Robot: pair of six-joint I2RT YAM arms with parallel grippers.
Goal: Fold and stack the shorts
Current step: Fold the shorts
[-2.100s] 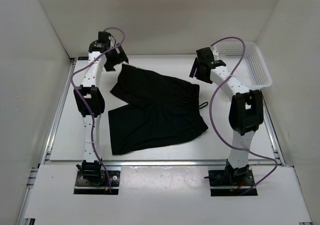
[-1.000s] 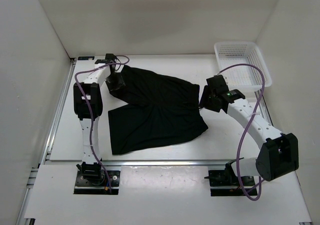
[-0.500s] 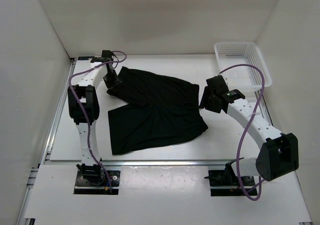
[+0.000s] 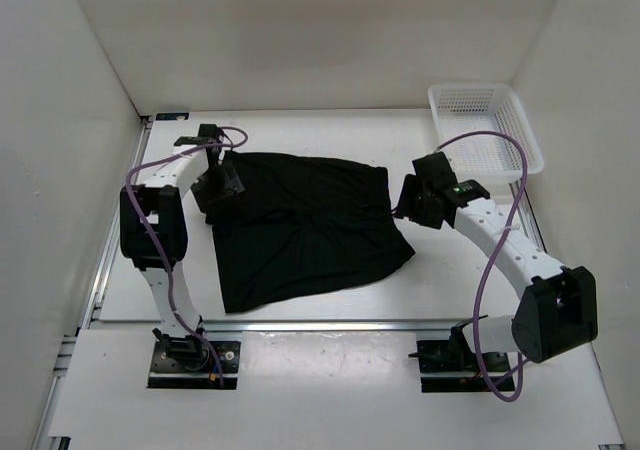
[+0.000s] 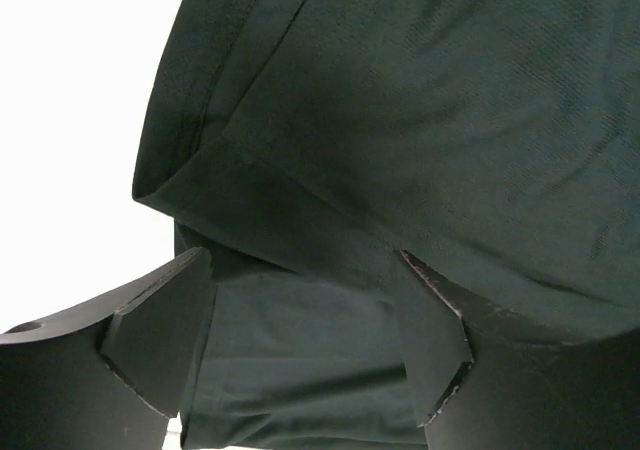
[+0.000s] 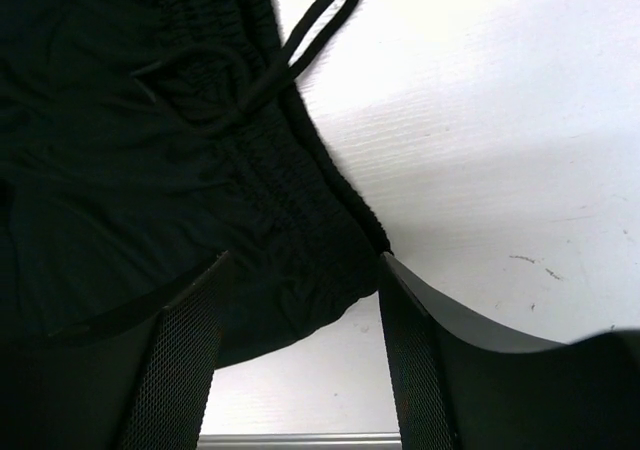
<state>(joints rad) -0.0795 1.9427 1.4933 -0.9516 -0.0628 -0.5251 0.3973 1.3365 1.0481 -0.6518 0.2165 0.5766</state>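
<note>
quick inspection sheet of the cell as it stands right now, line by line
surface: white table, faint scuffs near the waistband
job's things: black shorts spread mid-table, far left corner raised in a fold
clutter: white mesh basket in the far right corner, looks empty
hands: left hand grips that fold; right hand straddles the waistband end, grip unclear
cables: purple cable along each arm, the right one arching before the basket; no snag seen
surroundings: white walls on three sides
</note>
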